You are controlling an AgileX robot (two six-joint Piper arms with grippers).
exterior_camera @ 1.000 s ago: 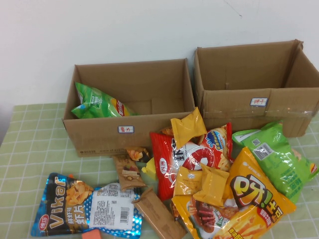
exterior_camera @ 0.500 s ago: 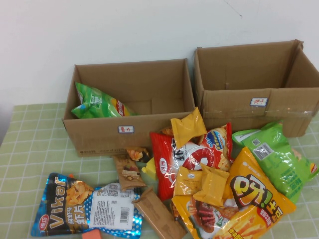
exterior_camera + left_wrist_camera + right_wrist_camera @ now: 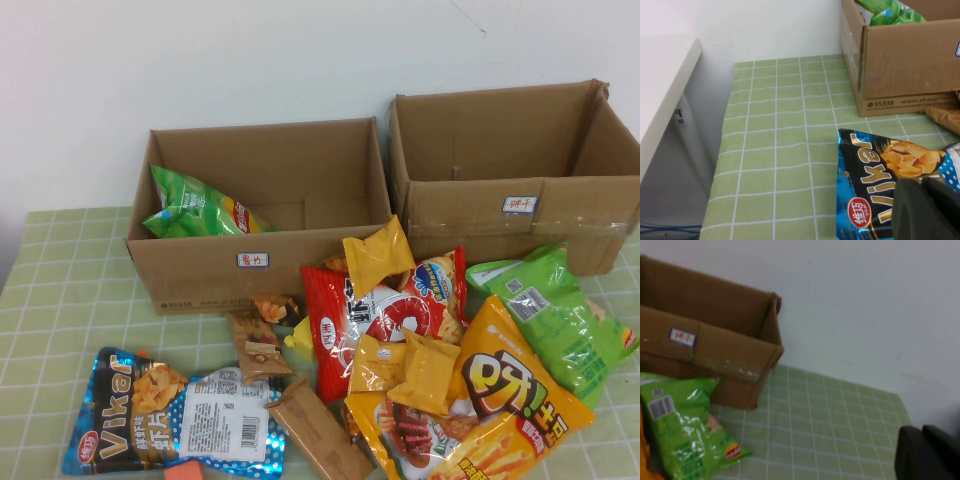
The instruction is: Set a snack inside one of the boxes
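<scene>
A: Beside the left gripper (image 3: 927, 210), right under its dark fingers at the near edge of the table (image 3: 60, 300), lies the blue Vikar chip bag (image 3: 170, 425). Which way does it run?

B: Its long axis runs across the table, roughly parallel to the front wall of the left box (image 3: 250, 215). The printed name end points away from the snack pile, the white barcode panel toward it. It lies flat.

A: And the left gripper's fingers, wide or narrow?

B: Closed together; only a dark part of the gripper shows in the left wrist view, over the bag's lower corner. It does not touch the bag.

A: The right gripper (image 3: 927, 452)?

B: It sits out by the table's far right side, fingers closed together, holding nothing. The green chip bag (image 3: 555, 320) lies well apart from it, toward the pile, its long axis slanting from the right box (image 3: 515, 170) down toward the table's near edge.

A: Anything in the boxes?

B: A second green bag (image 3: 195, 210) leans tilted in the left box, against the wall farthest from the pile. The right box shows only bare cardboard. The red bag (image 3: 370, 315) and the orange bag (image 3: 500, 400) lie between the two grippers, overlapping.
</scene>
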